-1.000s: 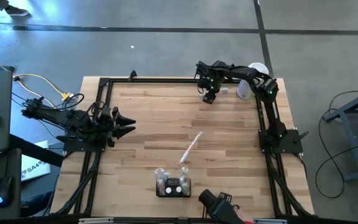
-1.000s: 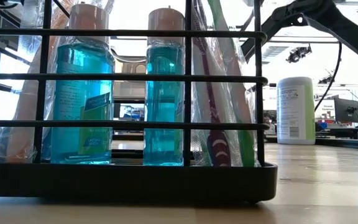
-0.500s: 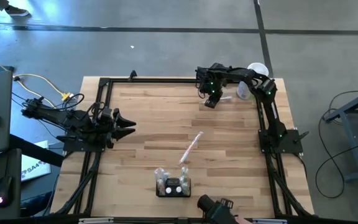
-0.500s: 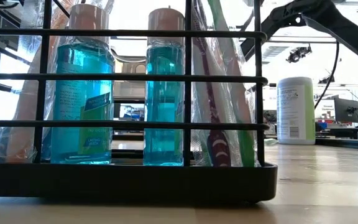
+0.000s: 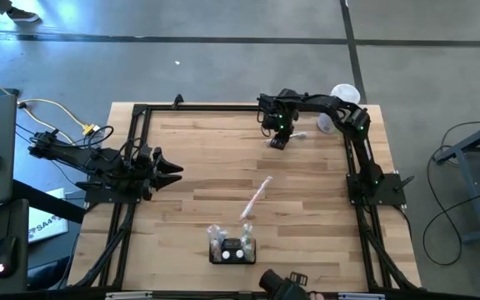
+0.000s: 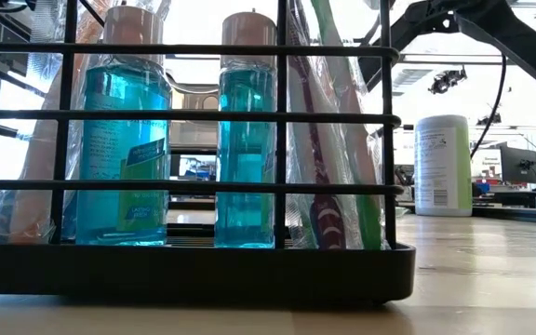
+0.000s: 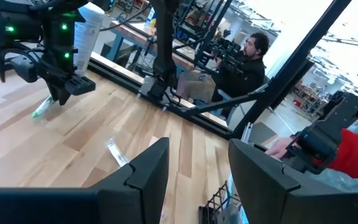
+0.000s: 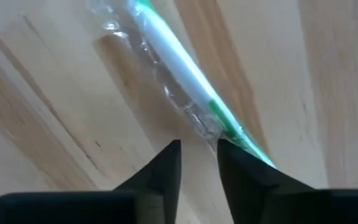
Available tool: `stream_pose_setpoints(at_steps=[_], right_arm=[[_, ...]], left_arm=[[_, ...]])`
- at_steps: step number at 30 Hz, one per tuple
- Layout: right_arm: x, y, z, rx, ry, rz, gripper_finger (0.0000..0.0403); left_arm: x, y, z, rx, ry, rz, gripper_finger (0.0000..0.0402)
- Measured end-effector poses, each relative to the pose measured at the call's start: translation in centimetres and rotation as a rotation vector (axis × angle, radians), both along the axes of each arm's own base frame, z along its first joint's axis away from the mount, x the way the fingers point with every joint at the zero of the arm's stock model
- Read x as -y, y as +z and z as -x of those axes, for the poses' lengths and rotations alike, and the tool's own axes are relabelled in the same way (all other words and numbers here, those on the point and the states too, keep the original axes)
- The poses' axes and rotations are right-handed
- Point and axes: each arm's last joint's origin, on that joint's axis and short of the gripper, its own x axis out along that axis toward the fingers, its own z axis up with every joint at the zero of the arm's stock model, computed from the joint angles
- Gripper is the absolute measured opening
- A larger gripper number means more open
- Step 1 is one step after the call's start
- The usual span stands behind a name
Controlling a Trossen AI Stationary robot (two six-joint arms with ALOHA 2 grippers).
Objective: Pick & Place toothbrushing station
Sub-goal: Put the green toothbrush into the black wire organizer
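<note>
My right tool (image 5: 277,142) hung low over the far side of the wooden counter (image 5: 207,158), its fingers (image 8: 166,165) slightly parted just above a wrapped green-and-white toothbrush (image 8: 185,102) and holding nothing. My left tool (image 5: 172,170) waited open over the counter's left side. The black wire holder (image 5: 232,250) sat at the near edge with two blue mouthwash bottles (image 6: 124,140) and wrapped brushes inside. Another wrapped toothbrush (image 5: 257,197) lay mid-counter, and a white canister (image 5: 333,121) stood at the far right corner.
</note>
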Motion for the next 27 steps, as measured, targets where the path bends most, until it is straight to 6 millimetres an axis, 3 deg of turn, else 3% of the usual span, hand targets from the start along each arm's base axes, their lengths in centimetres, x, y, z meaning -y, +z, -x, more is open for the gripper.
stream_pose_setpoints(at_steps=[7, 16, 27], right_arm=[[-1.6, 0.9, -0.4, -0.064, 0.051, 0.036, 0.0137], [-1.9, 4.0, -0.9, 0.000, 0.131, 0.195, 0.0146], [-0.6, 1.8, -1.2, 0.029, 0.156, 0.163, 0.0147]], left_arm=[[0.0, -0.3, 0.0, -0.030, -0.016, -0.010, 0.0165], [0.0, -0.4, 0.0, -0.038, -0.017, -0.013, 0.0165], [0.0, -0.4, 0.0, -0.045, -0.017, -0.017, 0.0165]])
